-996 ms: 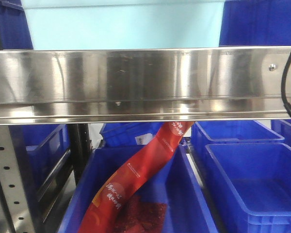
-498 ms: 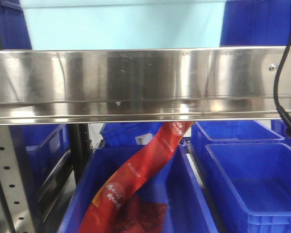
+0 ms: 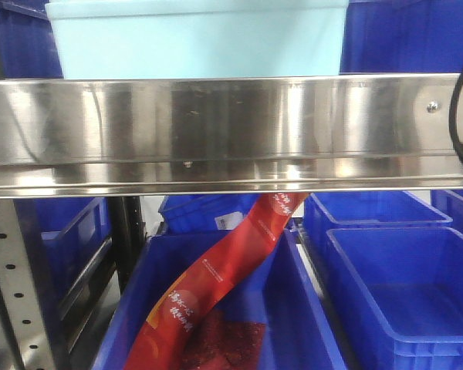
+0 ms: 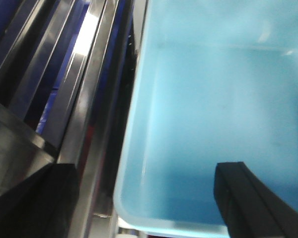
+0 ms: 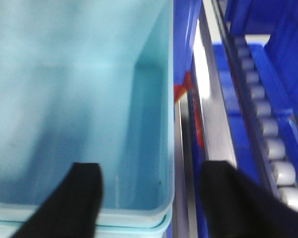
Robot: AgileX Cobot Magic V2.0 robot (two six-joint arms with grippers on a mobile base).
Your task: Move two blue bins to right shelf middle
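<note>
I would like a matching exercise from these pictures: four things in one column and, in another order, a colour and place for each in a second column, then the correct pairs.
Things:
1. bin
2. banner
3. shelf beam
4. cable

Descriptions:
A. black, hanging at the right edge
B. light blue, above the steel beam
C. red, lying slanted in a dark blue bin below
D. shiny metal, running across the front view

Pairs: 1-B, 2-C, 3-D, 4-A

Front view faces the shelf rail (image 3: 231, 131) closely; both wrist views look down into the pale bin (image 4: 218, 114).
</note>
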